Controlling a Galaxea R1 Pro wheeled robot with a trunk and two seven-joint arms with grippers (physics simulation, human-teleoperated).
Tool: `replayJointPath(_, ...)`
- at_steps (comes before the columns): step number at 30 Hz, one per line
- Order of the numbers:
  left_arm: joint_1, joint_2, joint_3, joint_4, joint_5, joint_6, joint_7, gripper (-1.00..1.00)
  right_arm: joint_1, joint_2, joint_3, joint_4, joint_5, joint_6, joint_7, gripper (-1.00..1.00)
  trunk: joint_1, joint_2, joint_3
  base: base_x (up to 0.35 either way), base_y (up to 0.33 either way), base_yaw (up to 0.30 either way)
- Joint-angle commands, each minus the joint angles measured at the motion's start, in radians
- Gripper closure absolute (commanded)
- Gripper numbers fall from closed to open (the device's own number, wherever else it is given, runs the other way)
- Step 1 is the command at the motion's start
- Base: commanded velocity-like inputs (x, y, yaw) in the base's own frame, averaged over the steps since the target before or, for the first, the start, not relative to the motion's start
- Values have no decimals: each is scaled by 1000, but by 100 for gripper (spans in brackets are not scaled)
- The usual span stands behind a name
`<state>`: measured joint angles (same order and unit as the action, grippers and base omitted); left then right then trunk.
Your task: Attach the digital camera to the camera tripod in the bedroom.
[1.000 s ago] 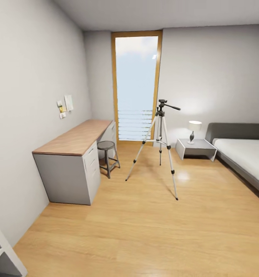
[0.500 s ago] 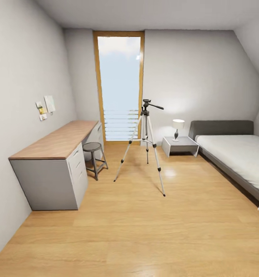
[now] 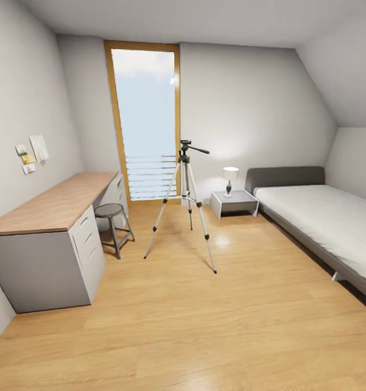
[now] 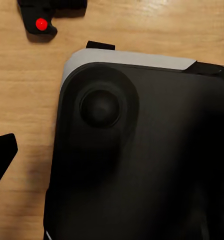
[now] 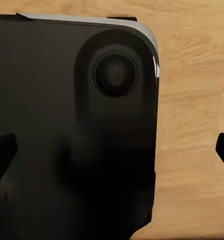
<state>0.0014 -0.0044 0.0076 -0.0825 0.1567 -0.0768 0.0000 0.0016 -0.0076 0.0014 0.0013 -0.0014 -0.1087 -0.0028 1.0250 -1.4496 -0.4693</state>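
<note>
1. The camera tripod [image 3: 184, 203] stands upright on the light wood floor [image 3: 204, 326] of the bedroom, in front of the tall wood-framed window [image 3: 145, 119], its three silver legs spread and its dark pan head with the side handle on top.
2. A small black piece with a red dot [image 4: 40, 22] lies on the floor at the edge of the left wrist view; it may be the digital camera, but too little of it shows to be sure.
3. Left gripper: a single dark fingertip [image 4: 1, 157] pokes in at the frame edge, over bare floor, touching nothing; how wide the jaws stand I cannot tell.
4. Right gripper: dark fingertips [image 5: 2, 152] sit at both opposite edges of its wrist view, spread wide, with nothing between them.
5. Both wrist views look down on the robot's black base [image 4: 141, 160], so the arms hang low beside it.
6. Around the tripod: a round stool [image 3: 112, 225] by the wood-topped desk [image 3: 47, 209], a nightstand [image 3: 234, 202] with a lamp [image 3: 229, 179], and the grey-headboard bed [image 3: 324, 217].
</note>
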Motion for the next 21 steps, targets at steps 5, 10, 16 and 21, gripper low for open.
replayJointPath(5,0,0,0,0,7,-3,0,-100,0,-1,-1,0,0,-3,0,-100,0,0,-1,0,0,-244)
replayJointPath(10,0,0,0,0,8,-3,0,-100,0,-1,-3,0,0,-3,0,-100,0,0,-1,0,0,-244)
replayJointPath(16,0,0,0,0,9,-2,0,-100,0,-2,-3,0,0,-3,0,-100,0,0,-1,0,0,-244)
replayJointPath(21,0,0,0,0,9,-2,0,-100,0,-2,-4,0,0,-3,0,-100,0,0,-1,0,0,-244)
